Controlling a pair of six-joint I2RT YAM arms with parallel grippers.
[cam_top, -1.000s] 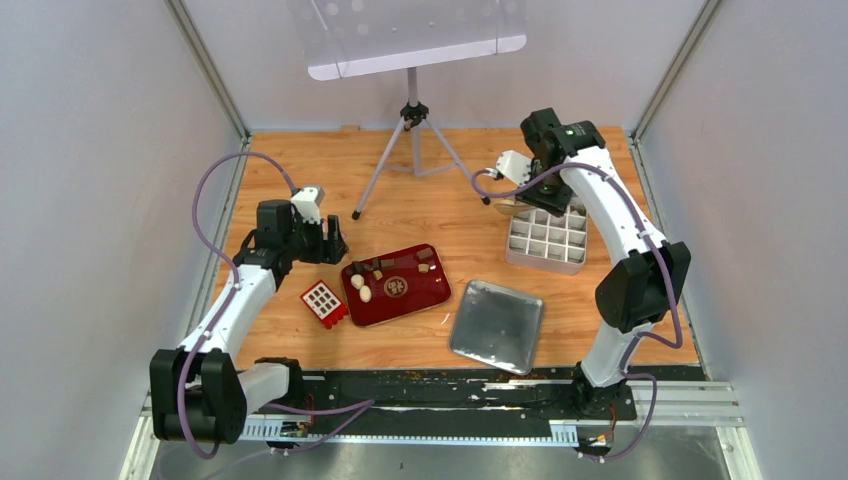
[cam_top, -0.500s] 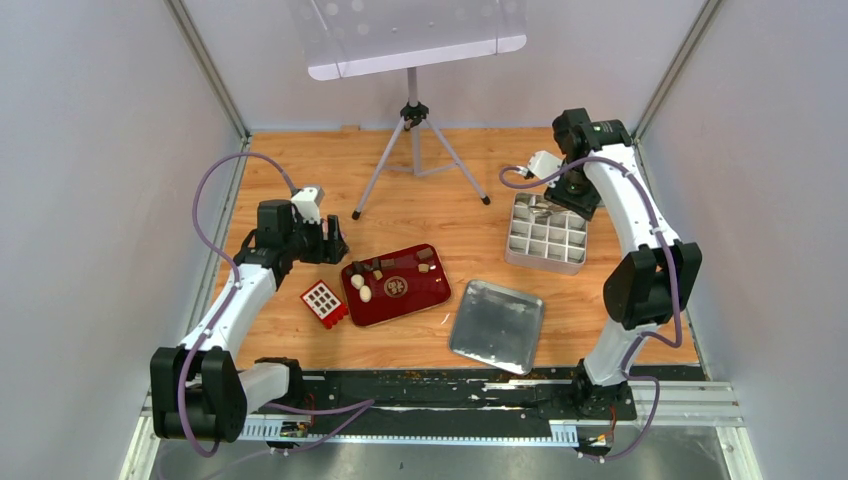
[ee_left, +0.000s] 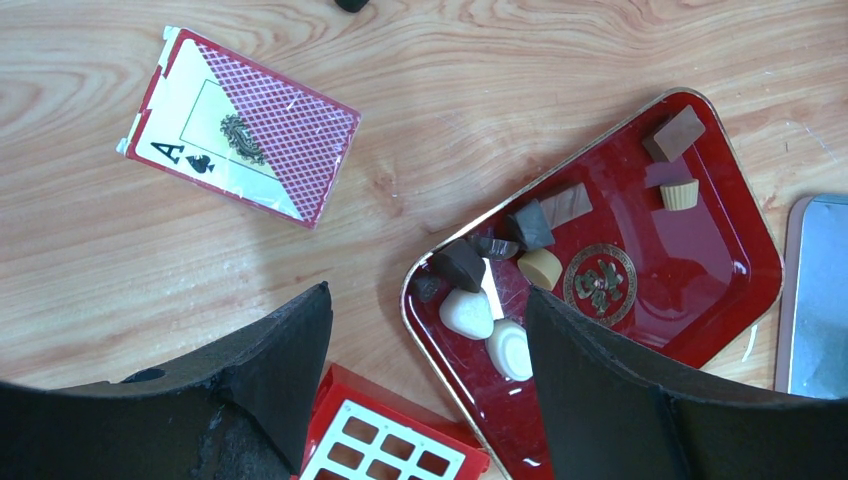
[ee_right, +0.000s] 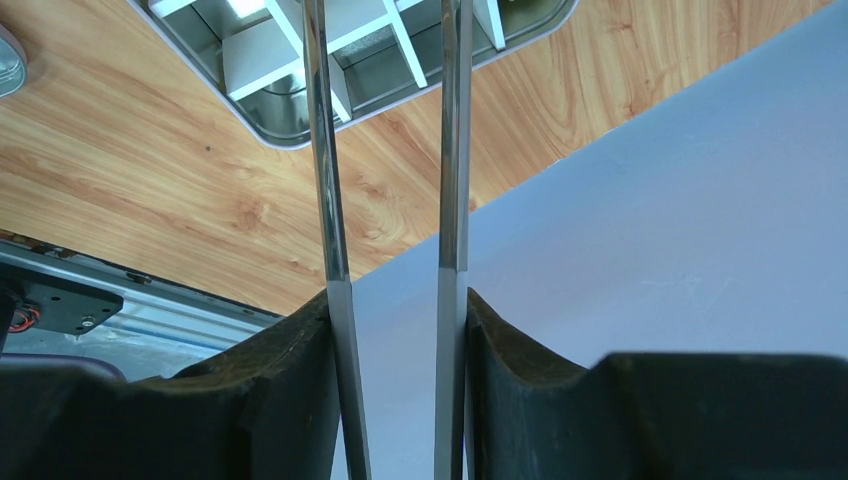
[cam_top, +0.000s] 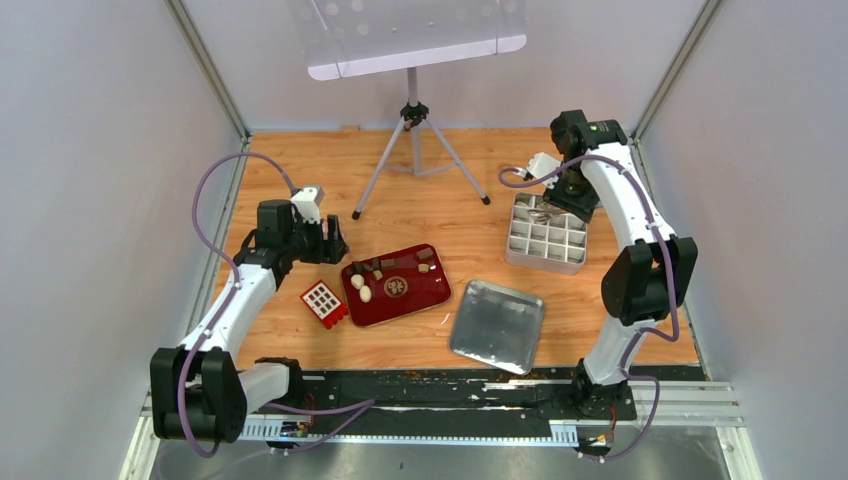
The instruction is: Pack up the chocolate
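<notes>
- Overhead, the red tray (cam_top: pixel 438 292) serves as the supply dish, with the chocolate (cam_top: pixel 362 288) bunched at its left end. Several pieces lie there, so packing looks far from finished.
- Well right of the tray and farther back stands the divided tin (cam_top: pixel 546 240), the likely destination. The right fingers (cam_top: pixel 562 203) hang over its far edge, clamped on thin metal tongs (cam_top: pixel 545 212). Whether the tips carry a piece cannot be told.
- Just right of the tray, nearer the arms, the silver lid (cam_top: pixel 497 325) lies off on the tabletop (cam_top: pixel 300 160), probably kept aside until the cells are filled.
- The left fingers (cam_top: pixel 328 244) hover just left of the tray, spread and empty, seemingly waiting.
- From the left wrist, the tray holds two white ovals (ee_left: pixel 467 312), dark blocks (ee_left: pixel 528 225), tan rounds (ee_left: pixel 540 268) and a brown block (ee_left: pixel 673 133) at its far end.
- A card pack (ee_left: pixel 240 135) lies well apart from the tray, and the small red box (ee_left: pixel 385 450) sits just beside its near corner.
- From the right wrist, both tong blades are pinched between the black fingers and reach toward the tin. The few cells that show look empty.
</notes>
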